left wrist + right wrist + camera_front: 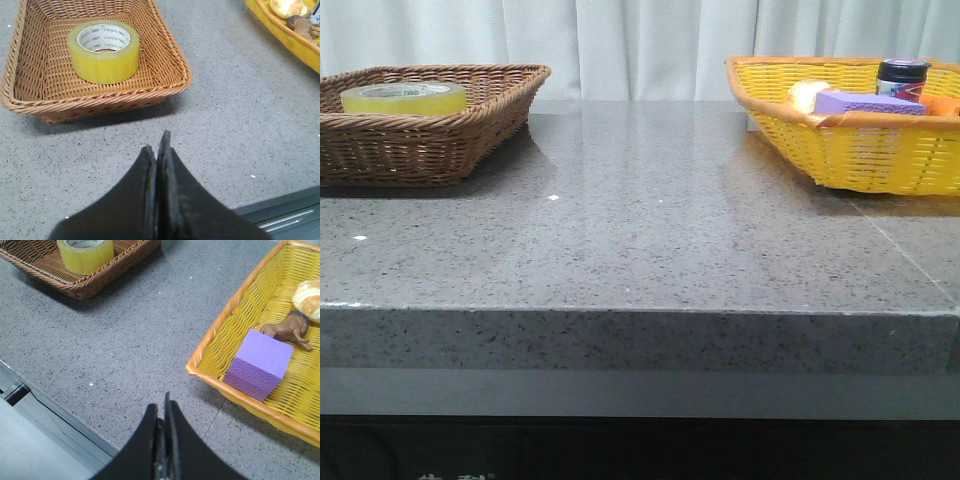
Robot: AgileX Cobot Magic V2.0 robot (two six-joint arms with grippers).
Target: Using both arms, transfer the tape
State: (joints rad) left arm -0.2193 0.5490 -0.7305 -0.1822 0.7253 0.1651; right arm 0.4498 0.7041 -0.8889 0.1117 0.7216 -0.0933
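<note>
The yellow tape roll (404,97) lies flat in the brown wicker basket (470,140) at the table's back left. It also shows in the left wrist view (104,51) and in the right wrist view (85,253). My left gripper (158,142) is shut and empty, held above the bare tabletop in front of the brown basket (30,100). My right gripper (161,407) is shut and empty, above the table near its front edge, beside the yellow basket (220,375). Neither arm shows in the front view.
The yellow basket (850,160) at the back right holds a purple sponge block (865,102), a bread roll (309,292), a brown toy animal (290,330), a dark jar (902,75) and something orange (942,104). A grey stone tabletop (650,230) lies between the baskets.
</note>
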